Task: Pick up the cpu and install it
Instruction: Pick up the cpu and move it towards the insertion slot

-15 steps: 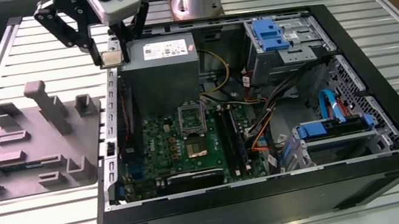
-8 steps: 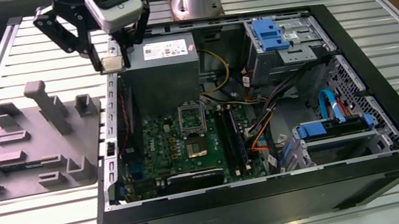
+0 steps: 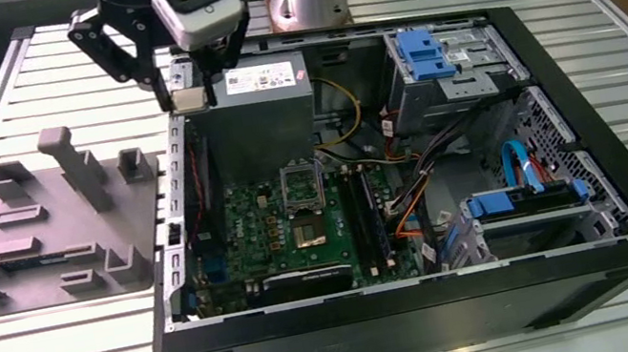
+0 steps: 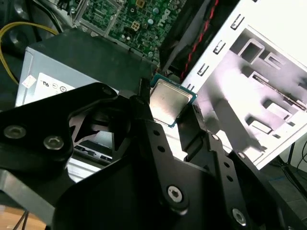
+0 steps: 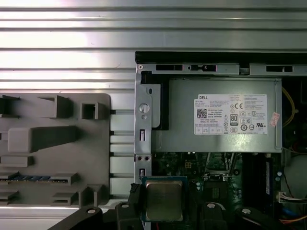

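The tool (image 3: 186,94) is clamped on the cpu (image 4: 169,101), holding it aloft over the case edge beside the power supply (image 3: 263,107). Carrying stage, I'd judge; the socket (image 3: 307,228) demands square alignment.

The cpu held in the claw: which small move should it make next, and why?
Probably carry it across over the motherboard, toward the socket. The claw is shut on the cpu, which hangs high above the case wall beside the power supply, to the exterior view's left of the socket. Lowering here would likely miss the socket.
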`<state>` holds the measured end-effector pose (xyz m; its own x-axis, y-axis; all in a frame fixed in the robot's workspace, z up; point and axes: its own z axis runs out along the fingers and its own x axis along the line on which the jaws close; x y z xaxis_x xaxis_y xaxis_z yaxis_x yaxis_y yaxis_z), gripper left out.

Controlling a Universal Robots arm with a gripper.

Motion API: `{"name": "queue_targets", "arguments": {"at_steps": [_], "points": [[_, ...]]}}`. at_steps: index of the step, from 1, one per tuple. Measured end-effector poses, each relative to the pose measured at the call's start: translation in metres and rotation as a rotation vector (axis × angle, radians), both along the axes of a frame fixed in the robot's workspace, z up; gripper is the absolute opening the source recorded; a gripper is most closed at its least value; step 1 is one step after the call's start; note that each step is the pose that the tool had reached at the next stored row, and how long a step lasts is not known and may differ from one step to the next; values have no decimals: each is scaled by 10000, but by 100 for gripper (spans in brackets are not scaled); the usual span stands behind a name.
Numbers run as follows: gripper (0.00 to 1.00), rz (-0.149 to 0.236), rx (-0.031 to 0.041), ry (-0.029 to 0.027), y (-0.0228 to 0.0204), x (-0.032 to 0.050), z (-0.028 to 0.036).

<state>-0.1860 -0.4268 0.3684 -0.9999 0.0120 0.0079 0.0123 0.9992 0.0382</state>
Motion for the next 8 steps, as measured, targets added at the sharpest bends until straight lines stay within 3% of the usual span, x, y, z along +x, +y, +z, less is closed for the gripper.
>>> {"name": "queue_targets", "arguments": {"at_steps": [8], "points": [[47,1,0,0,0,111,-2]]}}
